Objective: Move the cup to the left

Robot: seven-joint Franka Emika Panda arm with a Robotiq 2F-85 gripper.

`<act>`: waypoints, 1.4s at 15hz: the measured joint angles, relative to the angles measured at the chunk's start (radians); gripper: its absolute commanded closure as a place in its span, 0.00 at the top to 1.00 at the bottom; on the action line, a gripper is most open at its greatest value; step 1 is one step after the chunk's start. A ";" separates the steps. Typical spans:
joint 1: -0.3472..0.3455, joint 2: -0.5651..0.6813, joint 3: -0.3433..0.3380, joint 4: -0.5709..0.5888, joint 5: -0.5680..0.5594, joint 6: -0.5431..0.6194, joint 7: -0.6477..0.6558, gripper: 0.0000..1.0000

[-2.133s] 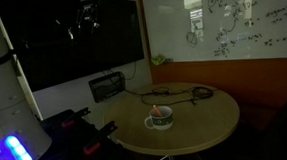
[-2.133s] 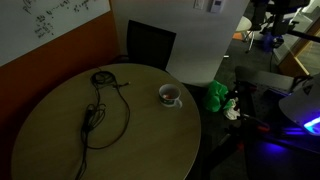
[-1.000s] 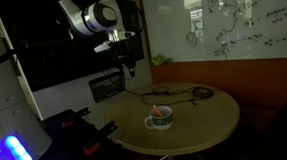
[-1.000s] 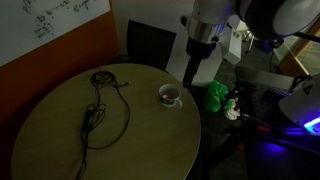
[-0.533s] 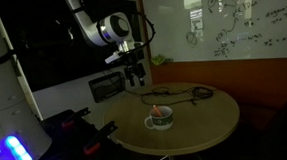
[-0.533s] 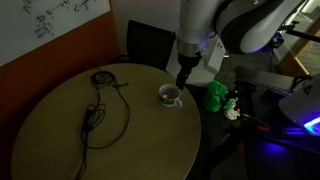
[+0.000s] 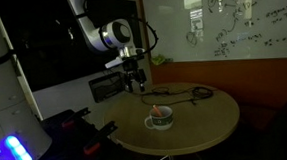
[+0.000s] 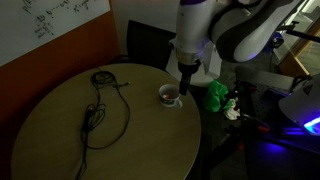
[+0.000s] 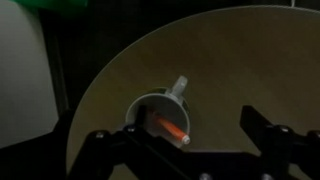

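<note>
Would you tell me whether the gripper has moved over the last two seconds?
Yes. The gripper has come down and closer to the cup, which sits unmoved on the round table.

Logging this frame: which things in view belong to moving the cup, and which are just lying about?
Part of the job:
cup, with a pinkish-orange bit inside
gripper, jaws open, hovering by the cup
round table the cup stands on

Lying about:
black cable on the table
green object beside the table
whiteboard on the wall
</note>
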 measured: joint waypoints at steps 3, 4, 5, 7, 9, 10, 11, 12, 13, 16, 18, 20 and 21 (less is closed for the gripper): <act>0.008 0.113 -0.010 0.059 -0.014 0.017 -0.083 1.00; 0.016 0.151 -0.021 0.083 -0.023 0.029 -0.102 1.00; 0.027 0.189 -0.034 0.107 -0.033 0.044 -0.116 1.00; 0.051 0.263 -0.062 0.159 -0.039 0.075 -0.133 1.00; 0.076 0.332 -0.085 0.210 -0.039 0.097 -0.137 1.00; 0.085 0.366 -0.092 0.235 -0.038 0.102 -0.137 1.00; 0.090 0.397 -0.095 0.259 -0.036 0.104 -0.138 1.00; 0.091 0.427 -0.095 0.281 -0.031 0.104 -0.140 0.94; 0.091 0.454 -0.095 0.302 -0.025 0.104 -0.145 0.73; 0.088 0.520 -0.098 0.360 0.002 0.104 -0.170 0.60; 0.087 0.548 -0.105 0.390 0.016 0.104 -0.186 0.43; 0.086 0.560 -0.112 0.408 0.021 0.104 -0.204 0.29; 0.085 0.563 -0.115 0.414 0.024 0.104 -0.215 0.20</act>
